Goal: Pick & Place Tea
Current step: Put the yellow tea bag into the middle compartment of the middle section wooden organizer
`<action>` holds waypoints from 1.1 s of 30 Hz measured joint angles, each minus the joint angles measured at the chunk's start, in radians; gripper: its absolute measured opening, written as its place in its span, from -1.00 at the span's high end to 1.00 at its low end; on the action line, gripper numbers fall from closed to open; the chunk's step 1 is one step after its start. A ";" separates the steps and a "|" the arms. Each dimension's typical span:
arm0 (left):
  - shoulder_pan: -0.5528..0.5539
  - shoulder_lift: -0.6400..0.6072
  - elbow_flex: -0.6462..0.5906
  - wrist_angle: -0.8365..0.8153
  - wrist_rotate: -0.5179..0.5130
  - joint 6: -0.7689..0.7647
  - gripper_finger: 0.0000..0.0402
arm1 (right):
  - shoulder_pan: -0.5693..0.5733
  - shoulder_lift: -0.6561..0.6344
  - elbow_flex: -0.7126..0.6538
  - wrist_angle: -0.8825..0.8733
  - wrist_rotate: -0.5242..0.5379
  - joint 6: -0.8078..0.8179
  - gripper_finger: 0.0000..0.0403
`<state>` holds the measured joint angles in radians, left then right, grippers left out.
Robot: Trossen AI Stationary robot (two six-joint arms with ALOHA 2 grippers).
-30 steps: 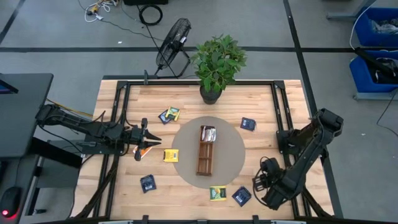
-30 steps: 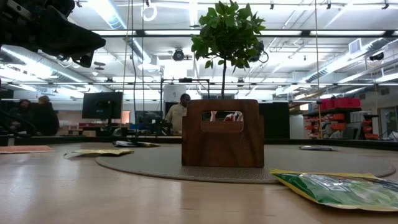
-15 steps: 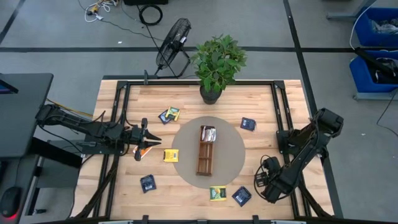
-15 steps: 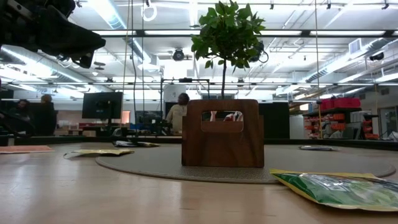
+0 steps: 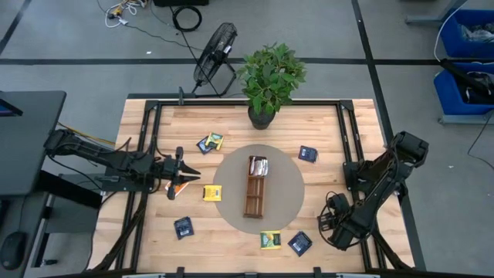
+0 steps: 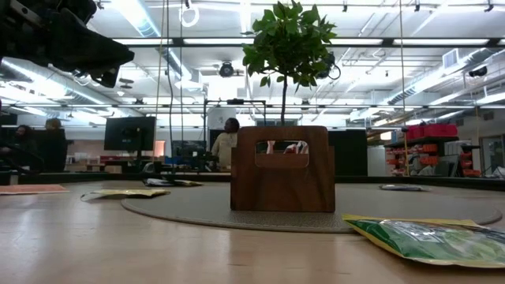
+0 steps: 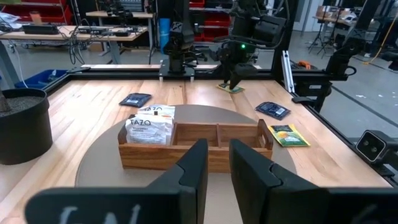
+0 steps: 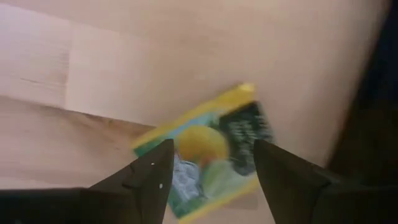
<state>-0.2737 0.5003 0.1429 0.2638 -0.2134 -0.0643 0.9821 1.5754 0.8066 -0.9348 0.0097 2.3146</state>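
Right tool (image 8: 210, 171) spread wider over a green-yellow sachet (image 8: 202, 158), left tool (image 7: 214, 165) narrow, above the table (image 5: 332, 131)

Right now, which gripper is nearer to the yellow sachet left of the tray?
Left. The left gripper sits just beside the yellow sachet; the right gripper is beyond the tray.

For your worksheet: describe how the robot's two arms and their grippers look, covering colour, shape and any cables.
Both arms are black, jointed and slender, with rounded joint housings. The left gripper ends in two thin pointed fingers. The right gripper has two dark, wedge-shaped fingers. Black cable loops along the right arm.
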 joint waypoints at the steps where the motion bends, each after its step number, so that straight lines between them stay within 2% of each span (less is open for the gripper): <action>1: 0.000 0.006 0.000 0.001 0.000 0.000 0.66 | 0.000 -0.004 -0.015 0.007 0.001 0.001 -0.14; 8: 0.000 0.047 0.000 0.035 0.000 0.000 0.66 | 0.011 -0.063 -0.057 -0.019 0.007 0.007 -0.13; 12: 0.000 0.073 0.000 0.057 0.000 0.005 0.66 | 0.011 -0.102 -0.039 -0.031 0.052 0.005 -0.11; 17: 0.000 0.101 0.000 0.076 0.000 0.004 0.66 | 0.015 -0.112 -0.037 -0.117 -0.048 0.015 -0.06; 24: 0.000 0.111 0.000 0.081 0.000 -0.003 0.66 | 0.016 -0.089 -0.037 -0.094 -0.058 0.014 0.01; 28: 0.000 0.111 0.000 0.082 0.000 -0.008 0.66 | 0.022 -0.084 -0.059 -0.040 -0.040 0.008 0.04; 33: 0.000 0.111 0.000 0.083 0.000 -0.009 0.66 | 0.021 -0.090 -0.144 0.132 -0.036 0.011 0.06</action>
<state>-0.2737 0.6109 0.1429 0.3470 -0.2135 -0.0736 1.0031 1.4855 0.6622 -0.8033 -0.0263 2.3256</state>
